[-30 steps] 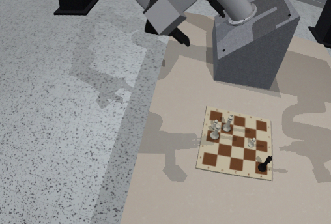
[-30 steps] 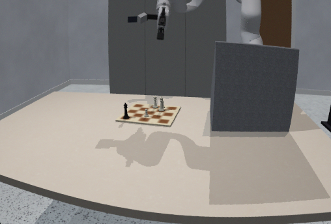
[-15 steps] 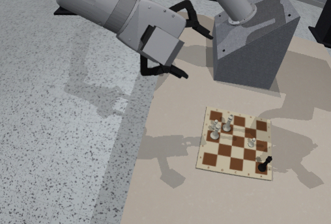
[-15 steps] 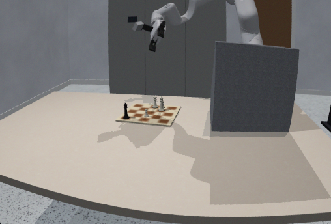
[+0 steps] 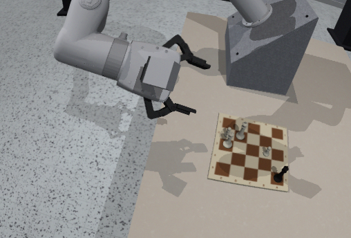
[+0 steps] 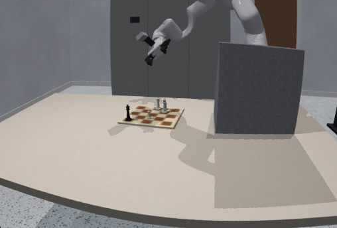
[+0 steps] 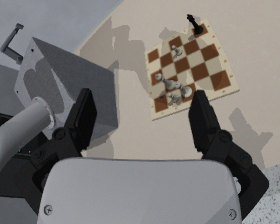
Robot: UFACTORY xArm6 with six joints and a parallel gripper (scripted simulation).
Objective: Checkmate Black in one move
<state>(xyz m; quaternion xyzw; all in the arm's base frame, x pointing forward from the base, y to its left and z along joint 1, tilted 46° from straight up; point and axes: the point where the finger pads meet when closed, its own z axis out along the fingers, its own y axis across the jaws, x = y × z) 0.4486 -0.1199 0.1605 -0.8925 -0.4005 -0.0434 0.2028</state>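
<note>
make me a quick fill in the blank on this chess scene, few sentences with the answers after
1. The gripper hangs above the table with its fingers ____.
2. The number of black pieces on the board is ____.
3. The black piece stands on a ____ square of the board.
4. The arm rises from a ____ pedestal.

Missing words: open; one; corner; grey
</note>
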